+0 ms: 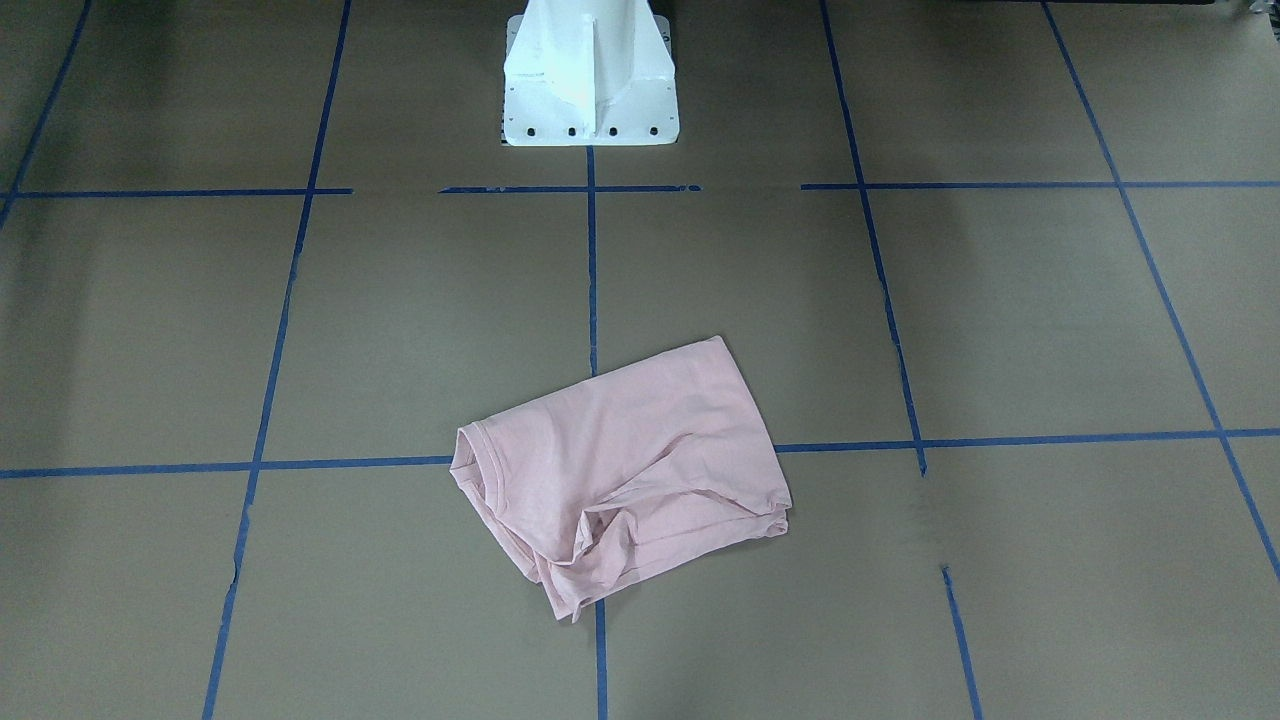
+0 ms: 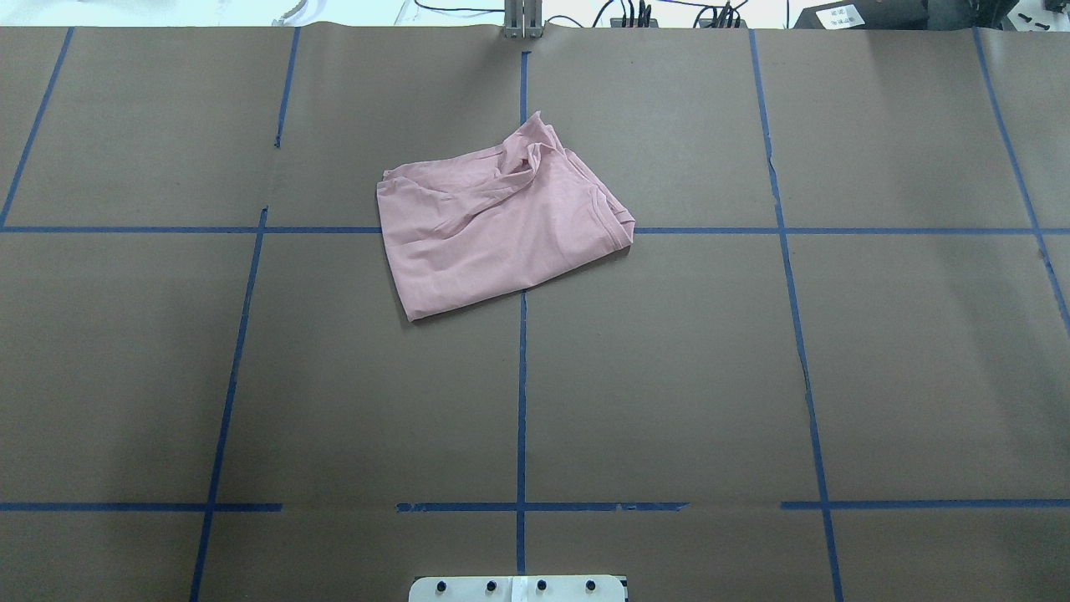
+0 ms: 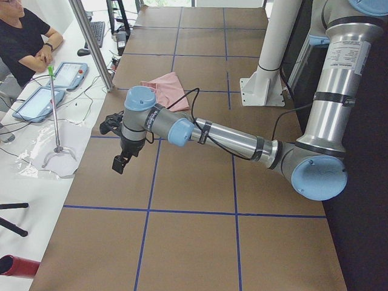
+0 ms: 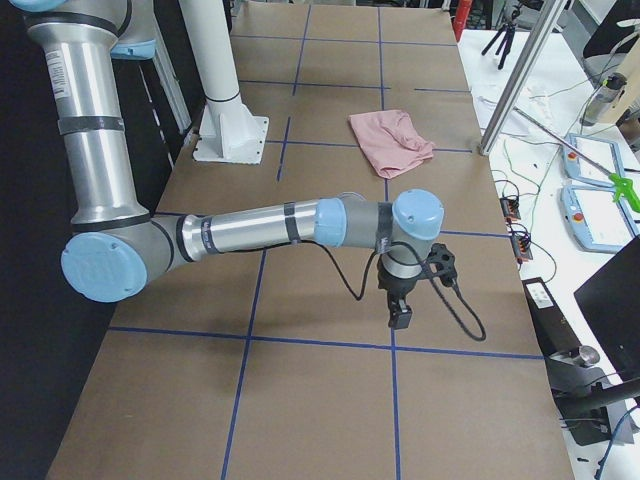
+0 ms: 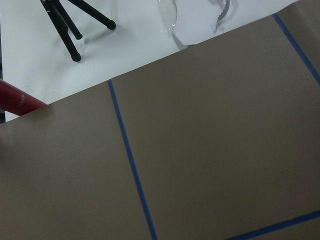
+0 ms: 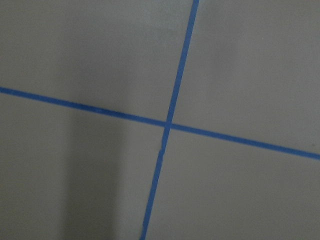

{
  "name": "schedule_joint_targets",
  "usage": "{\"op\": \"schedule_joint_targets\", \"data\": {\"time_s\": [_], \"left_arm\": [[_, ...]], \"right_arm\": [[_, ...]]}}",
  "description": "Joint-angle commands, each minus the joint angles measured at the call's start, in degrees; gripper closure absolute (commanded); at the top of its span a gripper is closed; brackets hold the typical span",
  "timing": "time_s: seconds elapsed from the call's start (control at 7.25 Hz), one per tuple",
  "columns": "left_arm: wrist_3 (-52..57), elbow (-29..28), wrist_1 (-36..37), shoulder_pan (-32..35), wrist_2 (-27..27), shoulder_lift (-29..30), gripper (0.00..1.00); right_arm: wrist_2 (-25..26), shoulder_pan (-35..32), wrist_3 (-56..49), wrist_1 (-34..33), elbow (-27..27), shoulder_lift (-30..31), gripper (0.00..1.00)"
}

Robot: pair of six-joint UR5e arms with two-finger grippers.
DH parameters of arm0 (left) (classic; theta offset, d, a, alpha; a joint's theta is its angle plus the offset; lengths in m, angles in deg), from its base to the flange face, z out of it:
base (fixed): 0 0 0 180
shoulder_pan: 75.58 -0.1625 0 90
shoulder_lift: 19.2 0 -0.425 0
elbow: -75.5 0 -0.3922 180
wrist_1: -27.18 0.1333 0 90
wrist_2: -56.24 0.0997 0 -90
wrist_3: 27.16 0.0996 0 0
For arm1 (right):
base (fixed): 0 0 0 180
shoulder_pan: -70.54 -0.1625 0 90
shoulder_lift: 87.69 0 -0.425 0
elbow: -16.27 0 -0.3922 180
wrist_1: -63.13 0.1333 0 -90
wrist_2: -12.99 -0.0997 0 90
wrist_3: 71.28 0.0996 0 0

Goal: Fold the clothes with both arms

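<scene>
Front-facing view: a pale pink T-shirt [image 1: 620,470] lies in a loosely folded, rumpled bundle on the brown paper-covered table [image 1: 1000,300]. It lies across a crossing of the blue tape lines [image 1: 592,280], on the side of the table far from the white pedestal base [image 1: 590,80]. Only plain pink fabric shows, with a ribbed collar at one end. No arm appears here.

Overhead view: the T-shirt lies in the far half of the table, mostly just left of the centre tape line, with its collar end to the right. Nothing touches it. Black cables [image 2: 627,12] run along the far edge.

Left-side view: the left arm [image 3: 230,139] reaches out low over the near end of the table, well apart from the T-shirt. The left gripper [image 3: 119,165] hangs pointing down above the paper and grasps nothing. I cannot tell from here whether it is released or clenched. A person in a black top [image 3: 24,39] sits at a white side table.

Right-side view: the right arm [image 4: 250,232] stretches over its own end of the table. The right gripper [image 4: 400,318] points down near a tape line, empty. I cannot tell how its jaws stand. The T-shirt lies far beyond it.

Left wrist view: bare brown paper with tape lines, and beyond its edge a white surface with black tripod legs [image 5: 70,25].

Right wrist view: only brown paper and two tape lines crossing.
</scene>
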Motion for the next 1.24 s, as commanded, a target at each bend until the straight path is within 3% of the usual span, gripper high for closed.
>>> {"op": "schedule_joint_targets", "data": {"time_s": [0.0, 0.14, 0.41, 0.96, 1.1], "left_arm": [[2.77, 3.98, 1.69, 1.28, -0.34, -6.4, 0.0], [2.86, -0.02, -2.49, 1.02, -0.59, -9.82, 0.0], [2.95, -7.85, -4.29, 1.02, -1.2, -9.94, 0.0], [2.69, -6.48, 5.28, 0.93, -1.38, -8.45, 0.0], [2.6, -6.57, 6.42, 0.93, -4.25, -8.45, 0.0]], "right_arm": [[-3.63, -2.18, -2.28, 4.06, -3.47, 6.48, 0.0], [-3.63, -2.18, -2.09, 6.53, -3.13, 6.75, 0.0], [-3.46, -2.01, 0.53, 6.64, -3.13, 7.1, 0.0], [-3.2, -1.21, 3.01, 6.9, 1.44, 7.1, 0.0], [-3.2, -1.21, 3.01, 6.9, 1.96, 7.1, 0.0]]}}
